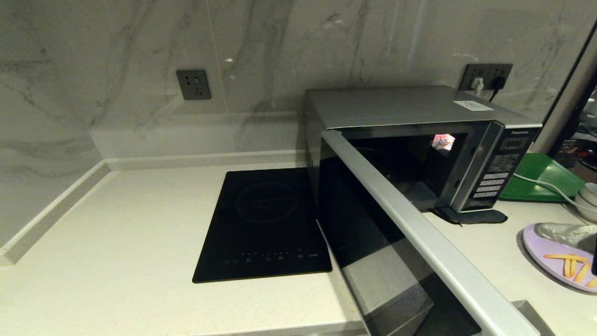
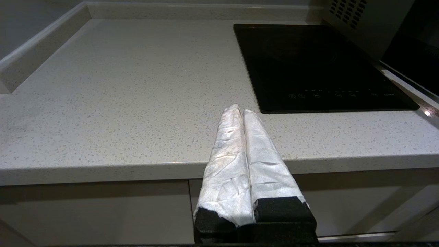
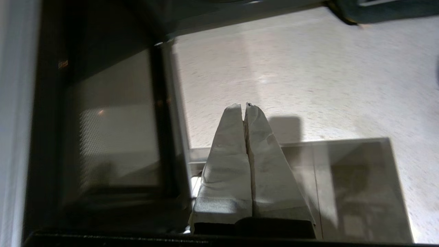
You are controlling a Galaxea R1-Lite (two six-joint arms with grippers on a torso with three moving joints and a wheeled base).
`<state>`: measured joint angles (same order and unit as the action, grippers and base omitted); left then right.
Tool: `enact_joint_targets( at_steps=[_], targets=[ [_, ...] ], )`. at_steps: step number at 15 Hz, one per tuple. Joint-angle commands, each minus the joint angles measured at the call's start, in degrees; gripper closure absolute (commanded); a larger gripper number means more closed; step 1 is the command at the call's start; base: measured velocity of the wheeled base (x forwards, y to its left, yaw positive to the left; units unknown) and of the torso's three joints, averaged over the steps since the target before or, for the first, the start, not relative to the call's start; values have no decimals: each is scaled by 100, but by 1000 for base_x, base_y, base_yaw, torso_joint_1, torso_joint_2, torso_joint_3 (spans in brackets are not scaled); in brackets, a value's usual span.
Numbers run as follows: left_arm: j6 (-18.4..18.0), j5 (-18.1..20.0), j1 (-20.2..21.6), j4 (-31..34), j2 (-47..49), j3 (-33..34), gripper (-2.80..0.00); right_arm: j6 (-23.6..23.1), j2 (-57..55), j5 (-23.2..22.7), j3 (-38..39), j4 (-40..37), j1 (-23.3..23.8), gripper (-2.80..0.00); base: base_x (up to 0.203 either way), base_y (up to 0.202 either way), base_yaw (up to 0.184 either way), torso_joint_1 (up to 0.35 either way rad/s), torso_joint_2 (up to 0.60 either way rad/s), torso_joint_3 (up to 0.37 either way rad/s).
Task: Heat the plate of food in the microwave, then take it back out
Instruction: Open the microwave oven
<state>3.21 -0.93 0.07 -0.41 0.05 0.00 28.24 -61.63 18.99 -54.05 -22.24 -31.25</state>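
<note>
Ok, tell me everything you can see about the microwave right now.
The microwave is a silver-grey box with a Panasonic button panel on its right side. It stands on the pale counter against the marble wall, right beside the black cooktop. Its dark glass door with a silver edge strip is swung wide open toward the camera. The dark cavity looks empty. A small sticker sits on top.

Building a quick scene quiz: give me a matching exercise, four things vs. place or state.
Things:
1. microwave
2. plate of food
3. induction cooktop
4. green tray

Places/states:
A. flat on the counter, to the left of the oven
B. door swung open
C. behind the oven's button-panel side, by the white bowls
D. at the counter's right edge, fries on it

Pairs: 1-B, 2-D, 3-A, 4-C
</note>
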Motion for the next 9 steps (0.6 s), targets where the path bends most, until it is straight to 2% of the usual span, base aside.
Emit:
enact_joint_targets(
  at_steps=[1, 6, 7, 9],
  targets=[
    [4, -4, 1, -2, 4, 0, 0, 76, -314, 13, -134, -23, 948, 0, 0, 0, 0, 0, 0, 0],
    [4, -4, 1, -2, 4, 0, 0, -28, -1211, -66, -765, 4, 4151, 0, 0, 0, 0, 0, 0, 0],
    [4, -4, 1, -2, 4, 0, 0, -37, -1378, -242, -863, 10, 4740, 0, 0, 0, 0, 0, 0, 0],
    [4, -4, 1, -2, 4, 0, 0, 51, -1680, -940, -941, -26, 5858, 0, 0, 0, 0, 0, 0, 0]
  ],
)
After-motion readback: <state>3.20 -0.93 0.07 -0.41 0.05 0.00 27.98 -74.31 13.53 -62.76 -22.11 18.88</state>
